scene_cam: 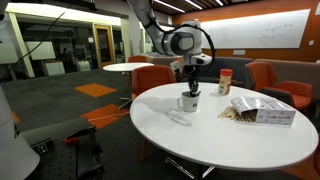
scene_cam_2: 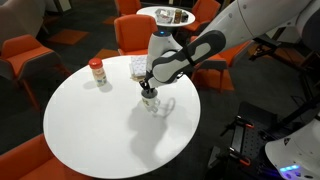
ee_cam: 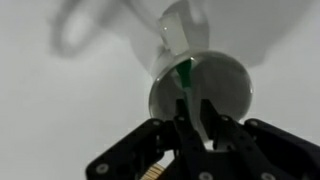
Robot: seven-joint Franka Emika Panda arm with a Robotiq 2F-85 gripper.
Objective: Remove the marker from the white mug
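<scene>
Your tool point(ee_cam: 197, 125) hangs over the white mug point(ee_cam: 238, 85), handle point(ee_cam: 178, 35) at 12 o'clock; I cannot tell whether it pinches the marker point(ee_cam: 187, 73). Close firmly, lift straight up.

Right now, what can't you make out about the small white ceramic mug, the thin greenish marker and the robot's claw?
- Grip: the wrist view is blurred, so it cannot be told whether the gripper is shut on the thin greenish marker in the small white ceramic mug.
- Marker in both exterior views: too small, and the gripper hangs over the mug's mouth.
- Label of the orange-brown jar: too small to read in an exterior view.
</scene>
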